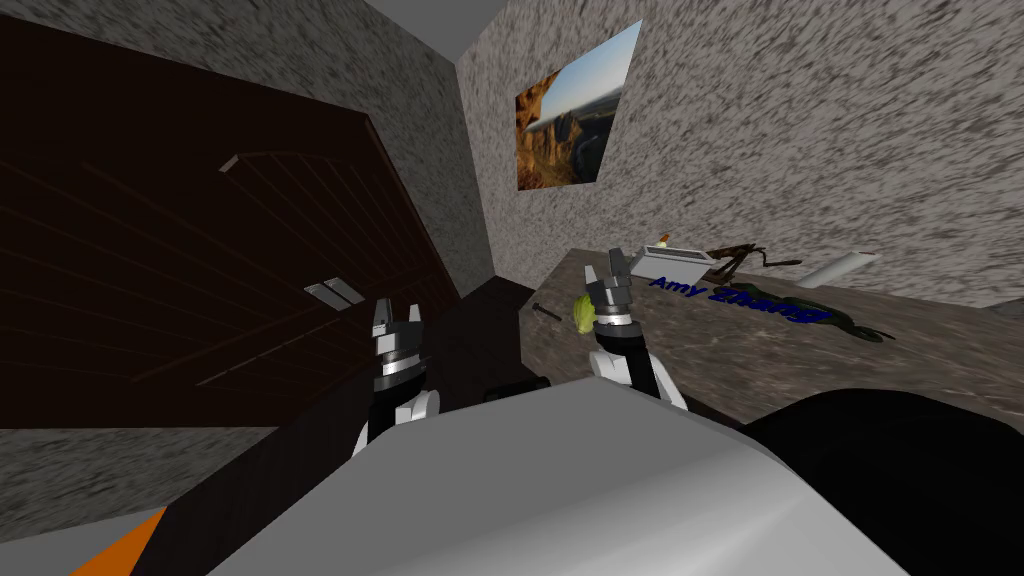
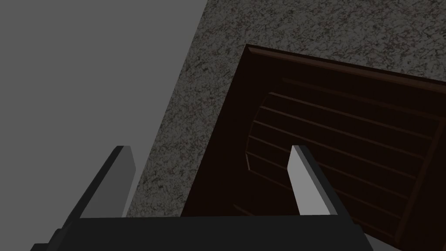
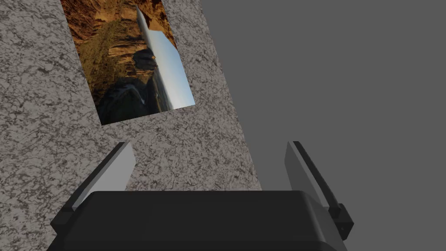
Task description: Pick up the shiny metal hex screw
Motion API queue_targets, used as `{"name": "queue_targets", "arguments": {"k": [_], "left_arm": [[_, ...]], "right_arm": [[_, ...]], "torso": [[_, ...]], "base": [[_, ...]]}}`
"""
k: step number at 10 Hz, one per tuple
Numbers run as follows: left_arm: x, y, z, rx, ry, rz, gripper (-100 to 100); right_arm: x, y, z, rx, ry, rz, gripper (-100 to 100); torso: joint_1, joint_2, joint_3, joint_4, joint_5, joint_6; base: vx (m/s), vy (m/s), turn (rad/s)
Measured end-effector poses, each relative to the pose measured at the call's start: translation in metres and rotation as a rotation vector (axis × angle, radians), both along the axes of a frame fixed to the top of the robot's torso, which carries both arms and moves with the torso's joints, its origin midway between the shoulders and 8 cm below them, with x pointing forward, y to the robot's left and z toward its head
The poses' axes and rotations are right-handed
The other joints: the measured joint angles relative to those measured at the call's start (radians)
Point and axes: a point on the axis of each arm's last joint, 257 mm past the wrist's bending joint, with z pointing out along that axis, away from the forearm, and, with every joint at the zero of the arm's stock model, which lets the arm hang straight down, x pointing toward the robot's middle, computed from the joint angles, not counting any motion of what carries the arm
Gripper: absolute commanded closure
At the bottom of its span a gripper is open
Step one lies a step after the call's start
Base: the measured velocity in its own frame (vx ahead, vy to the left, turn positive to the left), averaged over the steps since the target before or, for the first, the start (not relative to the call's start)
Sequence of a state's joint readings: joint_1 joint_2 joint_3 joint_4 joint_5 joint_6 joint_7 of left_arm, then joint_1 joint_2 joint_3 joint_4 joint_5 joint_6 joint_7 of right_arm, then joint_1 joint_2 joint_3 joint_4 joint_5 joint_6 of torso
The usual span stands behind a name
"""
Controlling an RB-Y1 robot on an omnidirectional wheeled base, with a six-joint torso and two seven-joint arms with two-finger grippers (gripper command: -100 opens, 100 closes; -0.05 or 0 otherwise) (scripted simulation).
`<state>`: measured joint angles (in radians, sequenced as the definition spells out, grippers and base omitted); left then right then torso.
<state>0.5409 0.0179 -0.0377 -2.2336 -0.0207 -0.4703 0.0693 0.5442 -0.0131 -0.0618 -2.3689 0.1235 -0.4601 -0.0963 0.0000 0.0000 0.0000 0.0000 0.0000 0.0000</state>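
Note:
A small dark screw (image 1: 546, 311) lies near the left edge of a mottled brown tabletop (image 1: 760, 350) in the head view. My right gripper (image 1: 605, 268) is raised over that table, just right of the screw and above a small yellow-green object (image 1: 584, 314); its fingers (image 3: 115, 170) stand open and hold nothing. My left gripper (image 1: 396, 314) is held up further left, off the table, in front of a dark wooden door (image 1: 200, 270); its fingers (image 2: 300, 178) stand open and hold nothing.
On the table beyond the right gripper are a white box (image 1: 670, 265) with blue lettering beside it, a dark twiggy object (image 1: 740, 257), a white cylinder (image 1: 838, 270) and a dark green shape (image 1: 850, 322). Speckled walls meet in a corner behind, with a landscape picture (image 1: 572, 115).

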Motion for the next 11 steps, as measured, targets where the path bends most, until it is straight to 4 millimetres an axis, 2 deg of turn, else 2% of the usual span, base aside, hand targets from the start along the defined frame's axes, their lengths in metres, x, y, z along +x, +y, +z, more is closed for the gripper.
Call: {"name": "queue_targets", "arguments": {"k": [4, 11], "left_arm": [[0.0, 0.0, 0.0, 0.0, 0.0, 0.0, 0], [0.0, 0.0, 0.0, 0.0, 0.0, 0.0, 0]], "right_arm": [[-0.001, 0.002, -0.018, -0.166, 0.083, -0.041, -100], [-0.006, -0.015, -0.073, -0.55, 0.293, -0.2, -100]], "torso": [[0.01, -0.006, -0.003, -0.001, 0.002, 0.0], [0.009, -0.009, -0.005, -0.002, 0.002, 0.0]], "base": [[0.091, 0.136, -0.046], [0.136, 0.155, -0.063]]}}
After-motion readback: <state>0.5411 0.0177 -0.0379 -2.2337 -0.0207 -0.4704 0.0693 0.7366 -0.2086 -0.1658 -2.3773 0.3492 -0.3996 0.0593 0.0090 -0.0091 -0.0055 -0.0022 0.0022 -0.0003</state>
